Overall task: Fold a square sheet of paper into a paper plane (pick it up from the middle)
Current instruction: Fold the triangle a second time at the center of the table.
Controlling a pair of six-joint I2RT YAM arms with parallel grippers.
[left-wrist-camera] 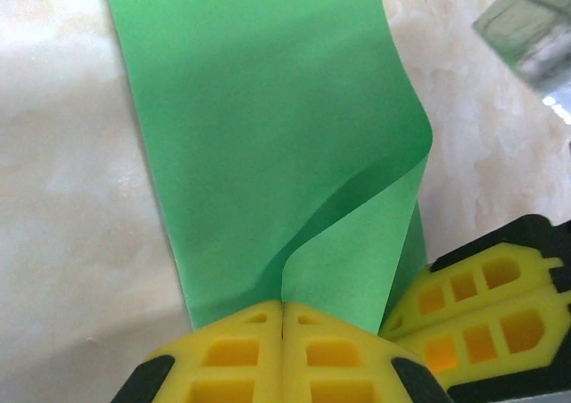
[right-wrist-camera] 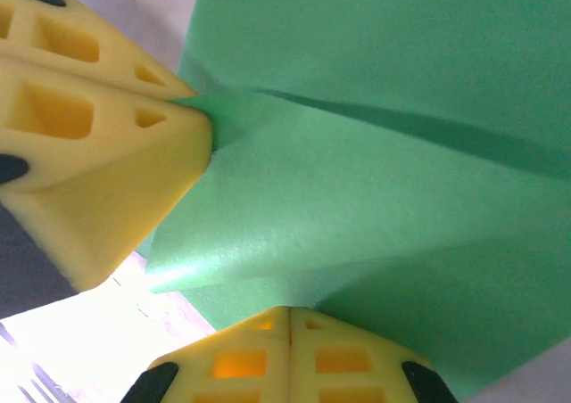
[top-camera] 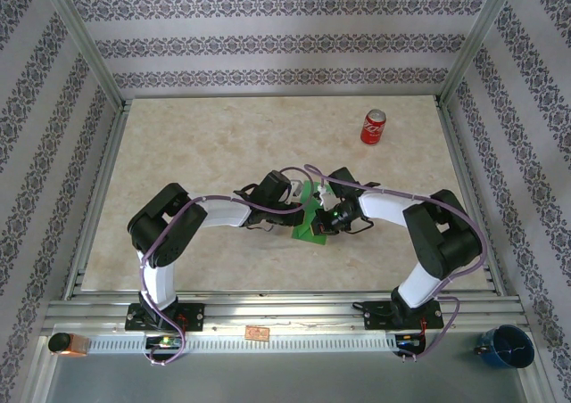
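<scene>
Paper, left wrist view: thin green sheet lay flat on the counter, its near edge lifted into a soft curl. Left pincer had its yellow pads together, clamped on that raised edge.

Right wrist view: right pincer pads met with no gap and the paper ran into the seam; judged clamped on the sheet. Left pincer pinched a ridge just beside it, upper left. The sheet buckled between the two grips, with no sharp crease there.

Top view: both pincers met over the paper at mid-counter, well apart from the can.

Handling, as judged: very light and limp; bends at the least pull, and would likely crumple or tear if the grips drew apart. Smooth face probably slides on the counter. Best held at an edge or a pinched-up ridge, since a flat sheet offers nothing to grip.
</scene>
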